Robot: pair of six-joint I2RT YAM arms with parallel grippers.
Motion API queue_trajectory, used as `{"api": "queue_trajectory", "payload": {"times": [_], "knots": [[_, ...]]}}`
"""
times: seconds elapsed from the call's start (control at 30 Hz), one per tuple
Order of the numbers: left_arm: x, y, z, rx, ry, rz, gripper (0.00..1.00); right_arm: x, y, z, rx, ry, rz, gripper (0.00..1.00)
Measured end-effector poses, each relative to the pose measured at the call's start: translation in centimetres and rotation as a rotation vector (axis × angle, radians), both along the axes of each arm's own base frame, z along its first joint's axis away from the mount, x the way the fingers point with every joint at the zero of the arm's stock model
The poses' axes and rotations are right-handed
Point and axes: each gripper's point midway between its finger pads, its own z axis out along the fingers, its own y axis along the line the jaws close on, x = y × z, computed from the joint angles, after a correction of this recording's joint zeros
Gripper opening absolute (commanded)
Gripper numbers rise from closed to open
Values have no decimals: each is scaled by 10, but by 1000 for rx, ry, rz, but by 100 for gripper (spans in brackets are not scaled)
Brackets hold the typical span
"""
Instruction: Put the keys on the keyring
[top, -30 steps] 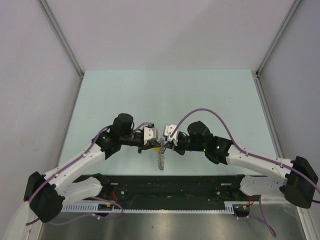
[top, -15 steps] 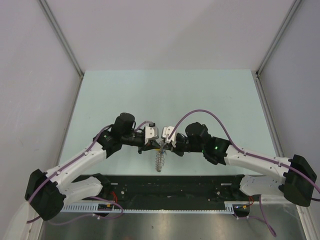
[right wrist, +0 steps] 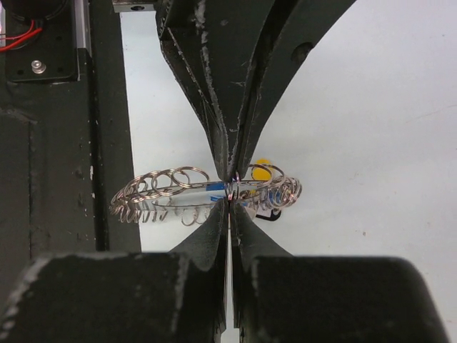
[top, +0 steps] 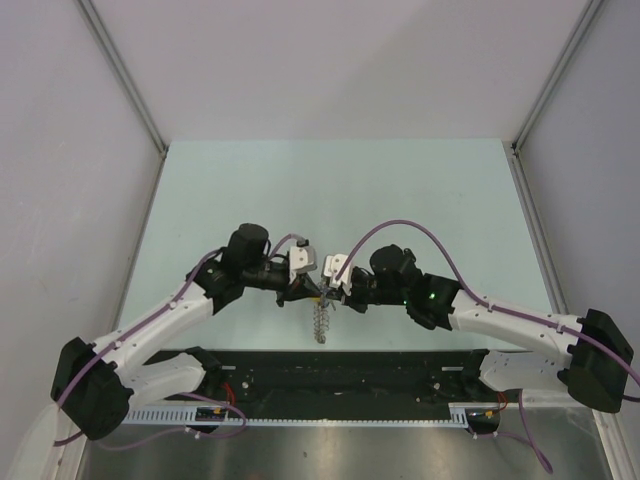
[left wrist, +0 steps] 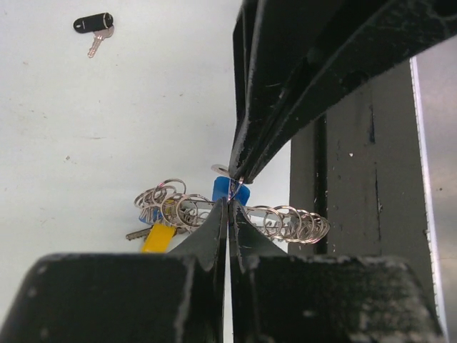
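The keyring (top: 320, 322), a grey ring strung with several small wire loops, hangs between my two grippers, which meet tip to tip near the table's front. My left gripper (top: 316, 291) (left wrist: 230, 201) is shut on the ring's edge. My right gripper (top: 328, 292) (right wrist: 228, 198) is shut on it from the opposite side. The keyring (left wrist: 285, 221) (right wrist: 161, 187) carries a blue key (left wrist: 227, 190) and a yellow key (left wrist: 158, 237), whose yellow head (right wrist: 263, 170) shows behind the fingers. A black key (left wrist: 94, 23) lies alone on the table, apart from both grippers.
A black base plate (top: 350, 370) runs along the near edge, just under the hanging ring, and shows as a dark rail (left wrist: 343, 179) (right wrist: 64, 143) in both wrist views. Grey walls enclose the pale green table (top: 330, 190) on three sides.
Both grippers have stayed tip to tip at the centre and the left wrist has turned. The yellow key seen earlier beside the fingertips is still visible from above.
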Motion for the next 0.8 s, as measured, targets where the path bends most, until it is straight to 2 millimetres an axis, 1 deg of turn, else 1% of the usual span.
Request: {"api": "queue_trajectory", "payload": {"times": [0.23,0.4,0.53,0.67,0.8], "knots": [[11,1,14,-62,66,75,0,8,0,7,0,-43,-27,0],[11,-2,23,-132,84,109,0,10,0,12,5,-59,-38,0],[9,-3,25,-221,101,158,0,10,-1,15,13,-65,-44,0],[10,-2,27,-336,116,229,0,10,-2,19,58,-80,-58,0],[14,-1,28,-432,134,294,0,12,-3,18,100,-91,-83,0]]}}
